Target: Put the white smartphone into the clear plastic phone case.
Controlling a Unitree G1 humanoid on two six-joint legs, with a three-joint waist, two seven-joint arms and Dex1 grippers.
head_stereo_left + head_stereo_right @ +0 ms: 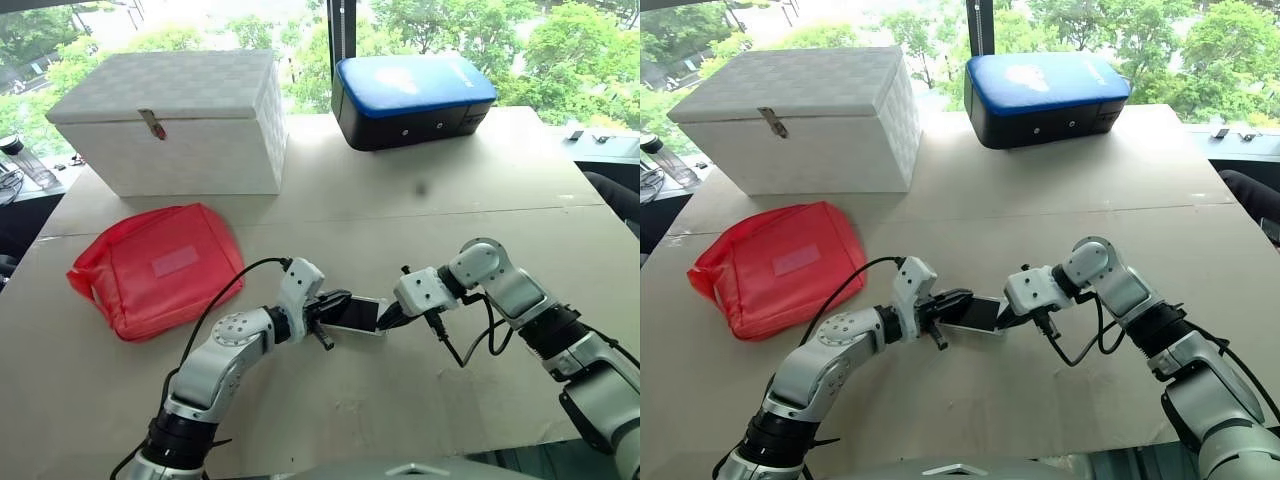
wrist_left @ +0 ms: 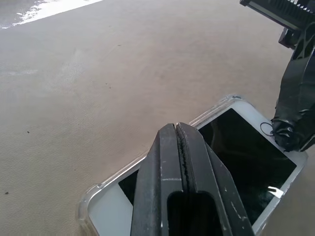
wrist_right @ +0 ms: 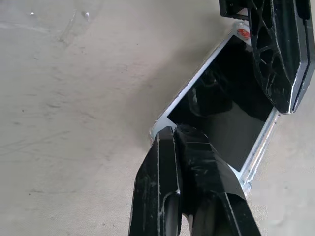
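Black fingers of left gripper (image 2: 179, 147) closed tight, tips pressing phone (image 2: 246, 152) screen. Right gripper (image 3: 189, 142) likewise closed, bearing on opposite end. Judged: both pushing phone down into clear case (image 2: 88, 206), rim visible around it. Assembly flat on table (image 1: 330, 220), between arms, near red pouch (image 1: 155, 265).

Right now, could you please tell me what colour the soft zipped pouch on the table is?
The soft zipped pouch is red, shown best in the left eye view.
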